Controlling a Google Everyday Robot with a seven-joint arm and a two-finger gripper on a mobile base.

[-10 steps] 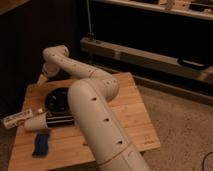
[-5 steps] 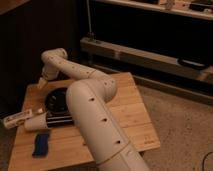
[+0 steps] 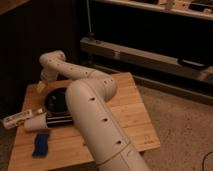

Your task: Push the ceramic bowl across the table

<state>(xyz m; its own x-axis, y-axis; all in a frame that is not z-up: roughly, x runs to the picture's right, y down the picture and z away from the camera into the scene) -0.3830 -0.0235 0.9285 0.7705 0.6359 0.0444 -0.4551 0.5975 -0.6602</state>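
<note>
The ceramic bowl point(image 3: 56, 100) is glossy black and sits on the left half of the light wooden table point(image 3: 127, 112), partly hidden by my white arm. My gripper point(image 3: 42, 84) hangs down from the wrist at the table's far left corner, just behind and to the left of the bowl. I cannot tell whether it touches the bowl.
A white cup point(image 3: 36, 123) lies on its side by a dark cylinder point(image 3: 61, 120) in front of the bowl. A white packet point(image 3: 17, 119) sits at the left edge. A blue object point(image 3: 40, 144) lies near the front left. Dark shelving stands behind the table.
The wrist and gripper have dropped slightly toward the table's far left corner. The bowl and the other items have not visibly moved.
</note>
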